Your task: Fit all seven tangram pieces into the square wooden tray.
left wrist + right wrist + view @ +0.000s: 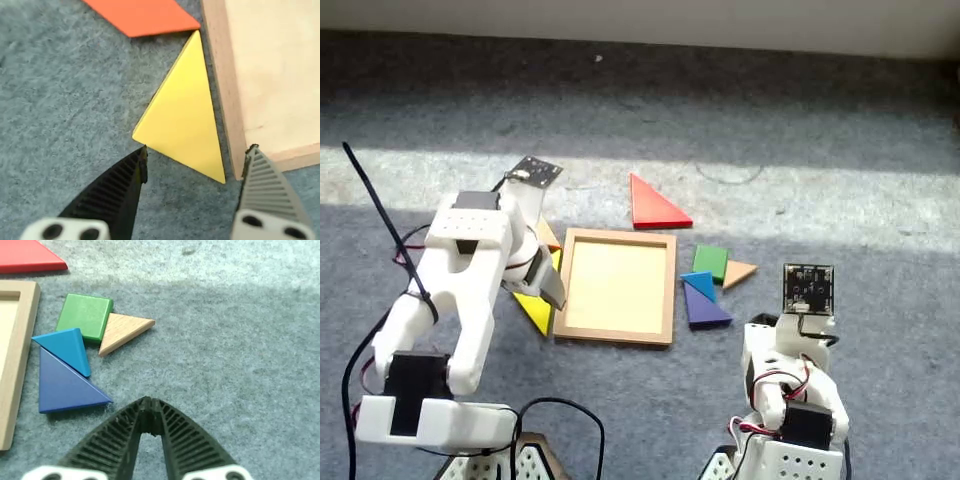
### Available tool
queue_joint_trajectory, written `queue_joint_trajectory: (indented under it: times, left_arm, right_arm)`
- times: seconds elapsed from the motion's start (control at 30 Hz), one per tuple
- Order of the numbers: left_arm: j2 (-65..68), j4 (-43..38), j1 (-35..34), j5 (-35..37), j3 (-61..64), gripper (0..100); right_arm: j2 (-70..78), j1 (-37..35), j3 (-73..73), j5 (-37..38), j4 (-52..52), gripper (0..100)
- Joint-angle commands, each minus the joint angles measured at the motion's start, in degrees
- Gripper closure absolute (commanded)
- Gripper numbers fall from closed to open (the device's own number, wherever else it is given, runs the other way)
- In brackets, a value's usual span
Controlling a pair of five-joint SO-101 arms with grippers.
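Grey carpeted bench [820,150]: carries the tray and all the loose pieces.
Square wooden tray [618,236]: lies flat mid-bench, between the two arms; holds nothing.
Left jaws: spread wide, low over the bench at the tray's left side, straddling one corner of the yellow triangle; gripping nothing.
Right jaws: closed on nothing, above bare bench near the dark blue triangle.
Red triangle [653,208]: sits just beyond the tray's far edge, apart from it.
Yellow triangle [186,115]: flat on the bench, just beside the tray's left rim.
Dark blue triangle [62,387]: right of the tray, touching the light blue one.
Orange flat piece [145,15]: just past the yellow triangle's tip, partly out of frame.
Green square [86,316]: right of the tray, against the two small triangles.
Light blue triangle [67,347]: wedged between green square and dark blue triangle.
Plain wooden triangle [122,330]: touches the green square's outer side.
Progress: barely started, judging by the layout; none of the seven placed, yellow triangle likely first.
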Motion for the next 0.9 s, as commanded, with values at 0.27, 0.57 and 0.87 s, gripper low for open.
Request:
queue_joint_trajectory:
  times: [0.27, 0.57, 0.87]
  left_arm:
    - [0.75, -5.01, -6.29, 0.70, -0.22, 69]
    - [14.90, -0.26, -4.62, 0.88, -10.95, 70]
    - [19.12, 2.29, -3.30, 0.97, -15.87, 73]
  right_arm:
    - [-0.66, 0.48, -0.22, -0.26, -1.36, 97.4]
    - [-0.66, 0.48, -0.22, -0.26, -1.27, 97.4]
    - [-0.66, 0.48, -0.22, -0.26, -1.27, 97.4]
